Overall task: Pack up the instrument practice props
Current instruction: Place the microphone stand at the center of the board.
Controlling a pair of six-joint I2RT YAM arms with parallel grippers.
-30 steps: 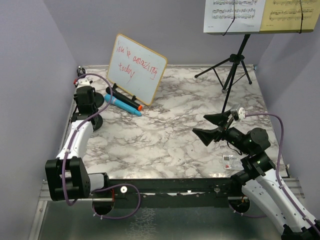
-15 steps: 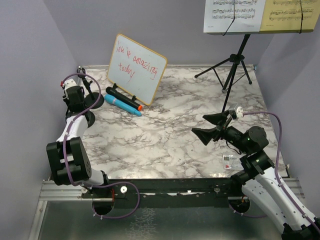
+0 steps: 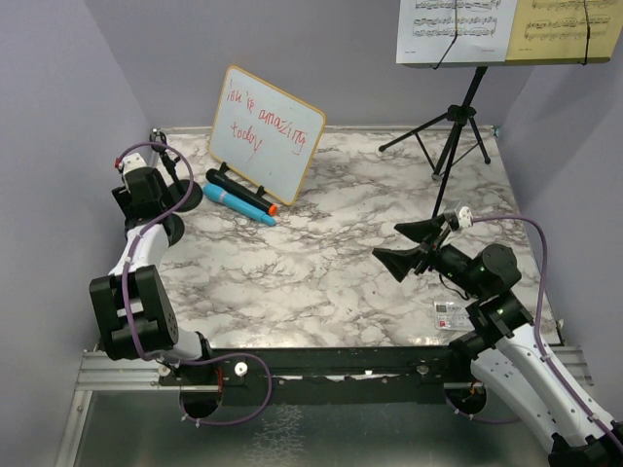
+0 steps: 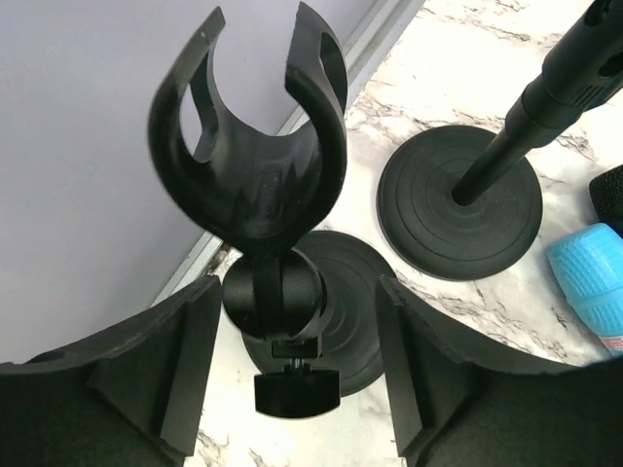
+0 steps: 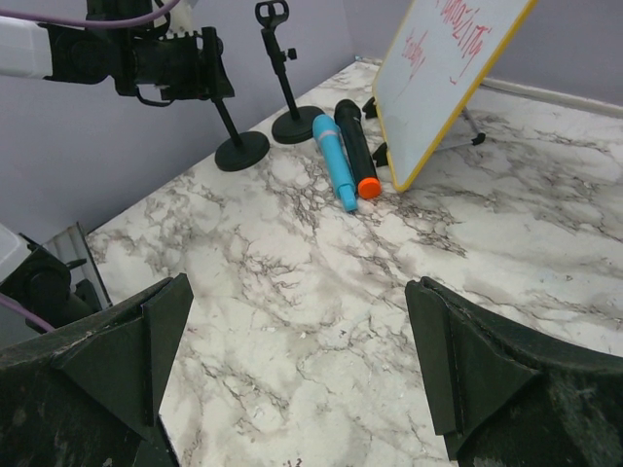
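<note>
Left wrist cam first. The left tool (image 4: 297, 292) is open, one finger on each side of the swivel joint of a black mic holder (image 4: 248, 156). There's a sliver of daylight on the right side at least, so nothing's clamped. The holder stands upright on its round base near the desk (image 4: 467, 58) edge by the wall, with its U-shaped clip pointing up. The second holder (image 4: 459, 214) has its base just beside, and the head of the blue mic (image 4: 589, 272) pokes in at the right.

Right wrist cam: the right tool (image 5: 297, 292) gapes wide over bare marble, holding nothing. From here both holders sit in the far left corner. The blue mic lies flat alongside the black mic (image 5: 352, 146), right at the foot of the whiteboard (image 5: 448, 78).

Top cam: the music stand (image 3: 458, 146) is at the back right with the white sheet (image 3: 456, 29) and yellow sheet (image 3: 569, 34) on it. The left arm mostly covers the holders up here, so I can't judge the grip from this angle.

My take is that the step is letting go of that near holder. I'd keep opening and draw clear of the joint and the clip prongs, which look likely to twist. Back the open gripper away so the holder stays standing beside its neighbour and doesn't nudge the blue mic.
</note>
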